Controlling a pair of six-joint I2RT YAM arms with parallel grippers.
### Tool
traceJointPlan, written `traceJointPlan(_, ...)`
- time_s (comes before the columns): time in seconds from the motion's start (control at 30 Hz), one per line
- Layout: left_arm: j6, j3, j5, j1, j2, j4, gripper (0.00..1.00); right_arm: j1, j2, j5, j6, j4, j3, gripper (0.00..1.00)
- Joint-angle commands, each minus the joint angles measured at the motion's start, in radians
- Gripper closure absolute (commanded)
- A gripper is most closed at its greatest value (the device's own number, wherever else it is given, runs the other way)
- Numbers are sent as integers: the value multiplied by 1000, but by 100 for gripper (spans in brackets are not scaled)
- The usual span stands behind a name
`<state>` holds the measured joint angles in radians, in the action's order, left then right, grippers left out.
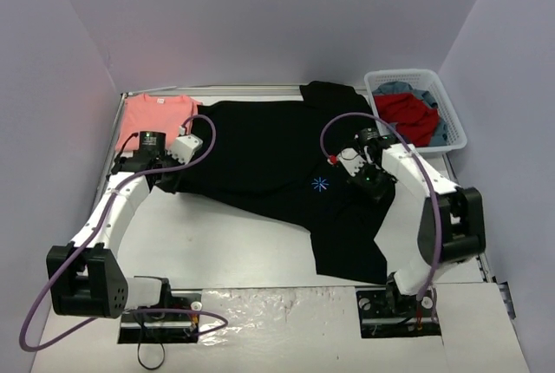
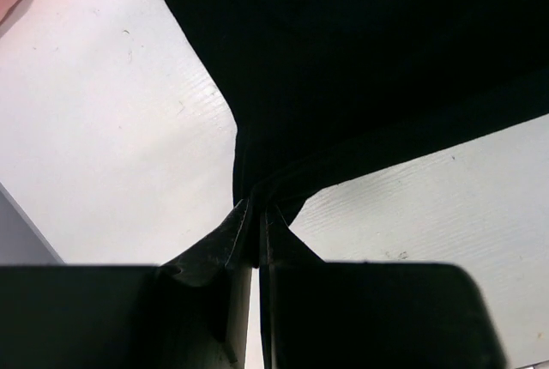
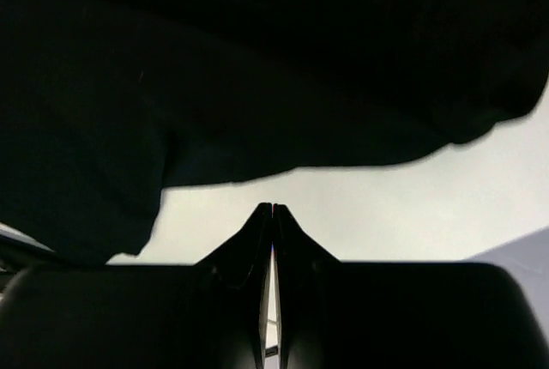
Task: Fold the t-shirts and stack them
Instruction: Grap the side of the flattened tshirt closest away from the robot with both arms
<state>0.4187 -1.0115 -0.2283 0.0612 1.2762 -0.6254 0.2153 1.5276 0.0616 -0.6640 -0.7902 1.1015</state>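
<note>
The black tee (image 1: 260, 152) is spread across the middle of the frame, and the pink tee (image 1: 152, 117) is laid flat at upper left. The black tee's edge is pinched in the left gripper (image 2: 256, 219). The right gripper (image 3: 272, 210) is closed on nothing, just below the cloth.

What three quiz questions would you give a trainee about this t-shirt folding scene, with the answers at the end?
1. True or false: the right gripper is shut on the black t-shirt.
2. Where on the table does the pink t-shirt lie? A, far left corner; B, near right corner; C, under the black t-shirt.
3. Fill in: the left gripper is shut on the ___ t-shirt.
Key: 1 false, its closed tips hold nothing; 2 A; 3 black.
</note>
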Motion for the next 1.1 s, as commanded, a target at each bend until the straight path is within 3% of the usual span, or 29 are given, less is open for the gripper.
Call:
traceJointPlan(0.0,-17,-6,43,-11,-3,35,98,-2,141,35,-6,14,99,100)
traceJointPlan(0.23,-5,-2,69,-40,26,72,98,-5,412,64,26,63,256,100)
traceJointPlan(0.53,2,-47,78,-119,122,137,98,-16,609,38,69,85,446,100)
traceJointPlan(0.77,-14,-215,70,-147,279,138,98,-22,778,23,109,62,727,100)
traceJointPlan(0.9,-24,-291,40,-146,302,113,98,-22,795,49,107,20,857,100)
traceJointPlan(1.07,-26,-302,18,-146,281,89,98,-24,704,84,99,19,833,100)
